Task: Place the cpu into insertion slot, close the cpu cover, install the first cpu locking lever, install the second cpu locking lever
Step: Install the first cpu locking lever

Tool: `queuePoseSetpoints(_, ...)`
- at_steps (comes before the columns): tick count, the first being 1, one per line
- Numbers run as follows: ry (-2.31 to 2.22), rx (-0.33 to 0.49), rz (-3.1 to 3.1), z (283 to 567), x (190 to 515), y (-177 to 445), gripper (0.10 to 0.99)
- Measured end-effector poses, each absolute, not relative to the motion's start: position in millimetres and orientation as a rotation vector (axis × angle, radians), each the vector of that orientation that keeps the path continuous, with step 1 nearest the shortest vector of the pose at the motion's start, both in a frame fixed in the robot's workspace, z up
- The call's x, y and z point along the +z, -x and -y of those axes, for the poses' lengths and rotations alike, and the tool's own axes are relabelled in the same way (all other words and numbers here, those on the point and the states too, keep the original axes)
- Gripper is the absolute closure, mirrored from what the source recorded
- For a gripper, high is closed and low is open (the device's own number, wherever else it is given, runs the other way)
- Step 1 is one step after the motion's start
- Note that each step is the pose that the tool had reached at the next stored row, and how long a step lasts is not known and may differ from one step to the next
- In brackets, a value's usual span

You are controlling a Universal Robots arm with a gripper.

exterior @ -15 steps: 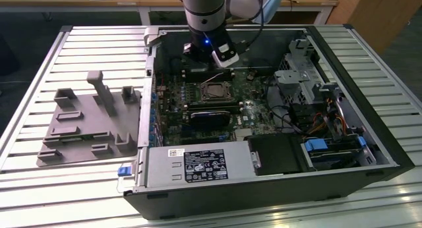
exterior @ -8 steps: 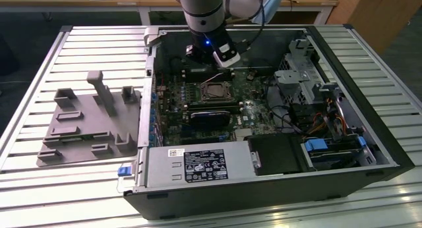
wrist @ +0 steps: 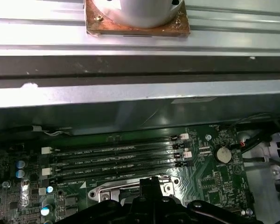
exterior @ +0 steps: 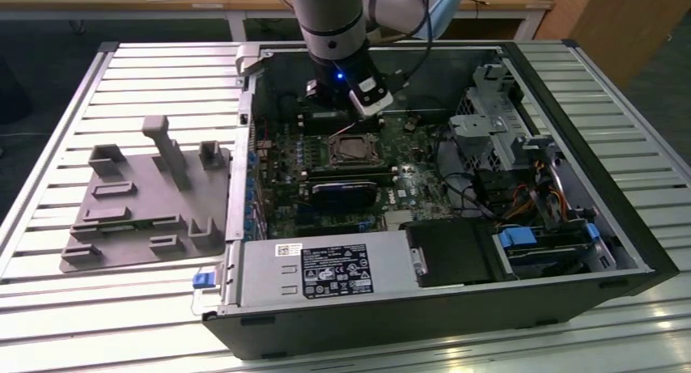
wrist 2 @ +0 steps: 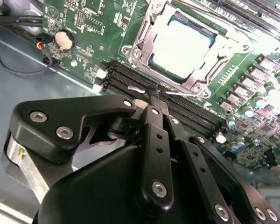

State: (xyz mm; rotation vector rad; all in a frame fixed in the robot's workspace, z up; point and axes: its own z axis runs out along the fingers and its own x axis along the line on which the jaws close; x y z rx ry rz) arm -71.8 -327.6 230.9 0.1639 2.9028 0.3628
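Note:
The cpu point(wrist 2: 179, 44), with its pale metal top, lies flat in the insertion slot point(exterior: 351, 150) on the green motherboard. The silvery cpu cover point(wrist 2: 144, 32) lies down around it, framing the chip. A thin wire locking lever point(wrist 2: 189, 96) slants up from the far edge of the socket. My gripper point(wrist 2: 155, 95) is shut, its black fingertips pressed together right at that lever's end; whether they pinch it I cannot tell. In the exterior view the gripper point(exterior: 348, 114) hangs just behind the socket. In the first wrist view the gripper point(wrist: 151, 184) sits over the socket's edge.
Black memory slots point(wrist 2: 130, 81) run between my gripper and the case wall point(wrist: 130, 88). A coin battery point(wrist 2: 65, 39) sits to one side. The power supply point(exterior: 313, 272) and drive cage point(exterior: 507, 130) crowd the case. A grey fixture point(exterior: 141, 199) lies on the table at the exterior view's left.

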Motion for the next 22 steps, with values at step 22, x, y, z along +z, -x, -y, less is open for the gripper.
queuePoseSetpoints(22, -0.187, 0.28, -2.905, 307.9, 218.7, 71.8, 0.984)
